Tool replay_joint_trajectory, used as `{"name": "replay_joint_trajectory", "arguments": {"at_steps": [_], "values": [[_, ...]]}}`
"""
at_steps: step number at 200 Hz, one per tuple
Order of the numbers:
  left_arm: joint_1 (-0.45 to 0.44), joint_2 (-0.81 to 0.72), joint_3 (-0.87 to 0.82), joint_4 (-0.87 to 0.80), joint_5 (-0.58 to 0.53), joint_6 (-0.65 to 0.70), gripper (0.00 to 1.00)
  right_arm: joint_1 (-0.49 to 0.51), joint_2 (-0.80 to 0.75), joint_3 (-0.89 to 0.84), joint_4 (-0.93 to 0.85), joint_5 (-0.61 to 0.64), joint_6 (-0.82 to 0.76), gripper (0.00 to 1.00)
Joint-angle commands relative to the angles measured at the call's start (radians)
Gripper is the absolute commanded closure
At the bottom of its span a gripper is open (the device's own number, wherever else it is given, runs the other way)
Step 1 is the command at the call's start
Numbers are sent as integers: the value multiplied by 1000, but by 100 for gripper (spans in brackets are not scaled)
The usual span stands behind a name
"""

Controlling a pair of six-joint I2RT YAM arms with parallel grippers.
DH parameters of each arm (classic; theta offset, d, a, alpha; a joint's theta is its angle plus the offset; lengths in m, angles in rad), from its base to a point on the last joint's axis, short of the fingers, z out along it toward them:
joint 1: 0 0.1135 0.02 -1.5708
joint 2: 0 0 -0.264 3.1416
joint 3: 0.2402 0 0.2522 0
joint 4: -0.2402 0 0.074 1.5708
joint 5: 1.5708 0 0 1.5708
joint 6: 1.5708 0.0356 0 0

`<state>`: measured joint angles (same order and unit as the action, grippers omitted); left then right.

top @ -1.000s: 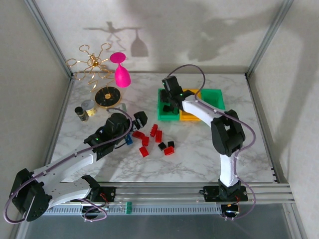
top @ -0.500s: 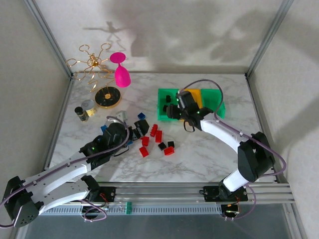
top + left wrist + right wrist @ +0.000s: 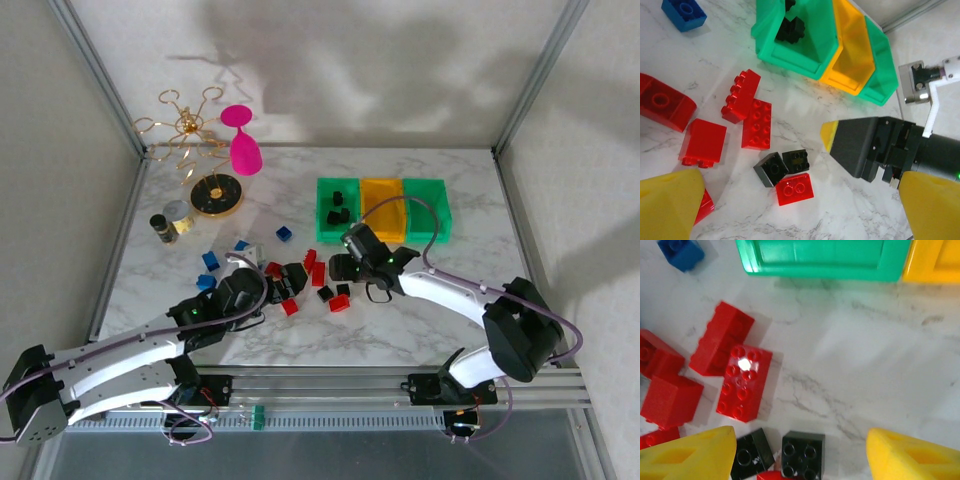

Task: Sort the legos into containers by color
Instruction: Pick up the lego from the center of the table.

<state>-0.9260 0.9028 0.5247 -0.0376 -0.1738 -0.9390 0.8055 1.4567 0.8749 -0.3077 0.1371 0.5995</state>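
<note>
Left gripper (image 3: 800, 210) hangs wide open, empty, over the red legos (image 3: 756, 124). Right gripper (image 3: 338, 268), returned from the left green container (image 3: 322, 232), spreads its empty jaws above two black legos (image 3: 802, 454); judged ready for the next black pick.

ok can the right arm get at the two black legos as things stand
Probably yes: the right gripper hangs open right above the black legos, nothing lies over them, though a red lego sits close against them.

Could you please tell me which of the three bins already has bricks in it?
The left green bin: black bricks lie inside, while the orange-yellow bin and right green bin look empty.
</note>
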Motion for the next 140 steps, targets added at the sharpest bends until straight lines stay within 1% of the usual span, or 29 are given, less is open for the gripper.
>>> {"name": "replay_joint_trajectory", "arguments": {"at_steps": [1,14,69,140], "values": [[-20,-14,-12,2,-47,-34,0,32,24,-27,17,24,64,30],[-23,-16,-14,-1,-55,-38,0,40,46,-34,22,32,70,30],[-27,-10,-19,-7,-62,-34,0,52,121,-42,45,37,73,35],[-30,-1,-12,-13,-73,-29,0,55,186,-30,72,30,66,45]]}}
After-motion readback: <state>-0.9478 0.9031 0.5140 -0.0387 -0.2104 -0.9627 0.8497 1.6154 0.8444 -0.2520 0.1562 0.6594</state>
